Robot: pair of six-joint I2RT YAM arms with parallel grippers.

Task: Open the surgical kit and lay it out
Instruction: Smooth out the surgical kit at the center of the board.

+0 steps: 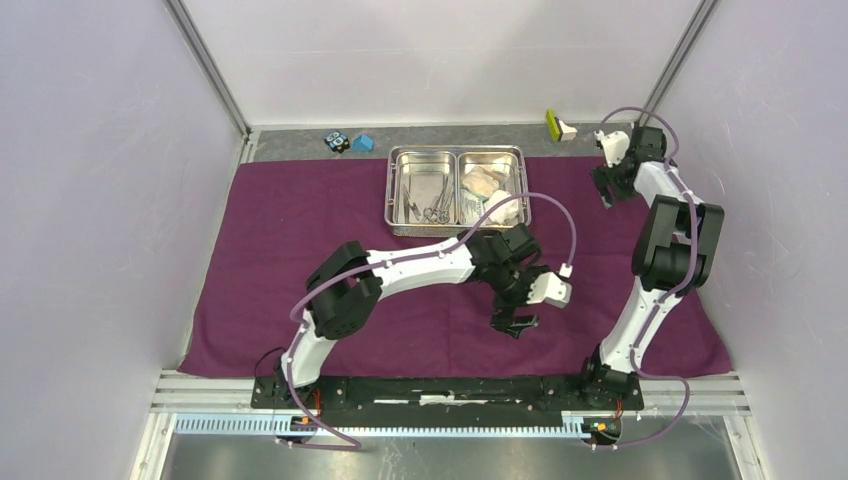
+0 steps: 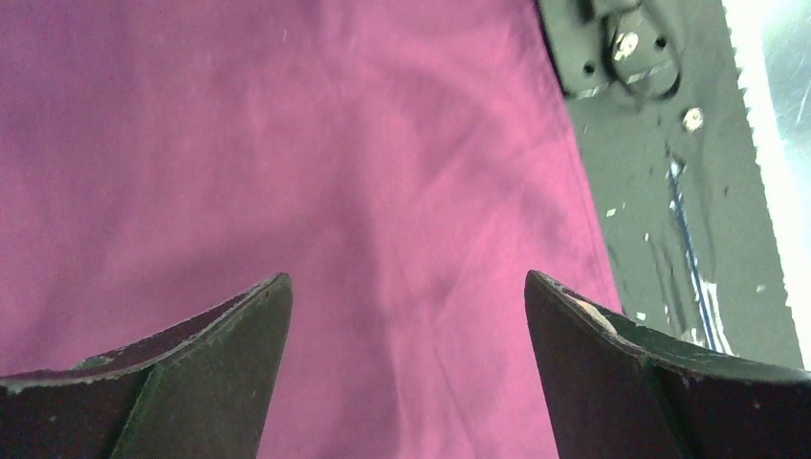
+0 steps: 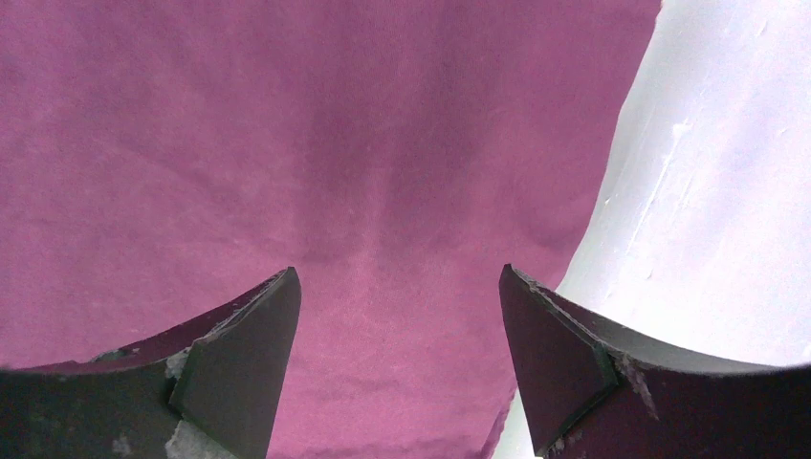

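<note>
**Wrap laid flat, tray in the upper middle, both claws spread and empty**

Top view: the large purple cloth wrap point(image 1: 300, 260) lies open and flat over most of the counter point(image 1: 300, 143). The shiny steel tray point(image 1: 457, 150) sits on the wrap in the upper middle of the frame. Its left compartment holds the slim metal forceps point(image 1: 437, 210), bunched with other thin instruments too small to tell apart. Its right compartment holds the white gauze wads point(image 1: 485, 182) and, lower down, what may be the white sealed packet point(image 1: 505, 212). The left claw point(image 1: 513, 322) hangs over bare cloth in the lower middle, below the tray and apart from it. The right claw point(image 1: 605, 195) is over the wrap's upper right edge, well to the right of the tray. On the bare strip beyond the cloth, upper left of the tray, stand a small blue block point(image 1: 363, 143) and a black-and-blue toy point(image 1: 337, 141).

Left wrist view: the left claw point(image 2: 406, 282) is spread wide with nothing between its fingers, and the wrap point(image 2: 239, 143) fills the frame beneath. A dark mounting plate point(image 2: 669, 220) shows at the right.

Right wrist view: the right claw point(image 3: 397, 273) is spread wide and empty above the wrap point(image 3: 287, 124). The wrap's edge meets a white wall point(image 3: 717, 191) at the right.
</note>
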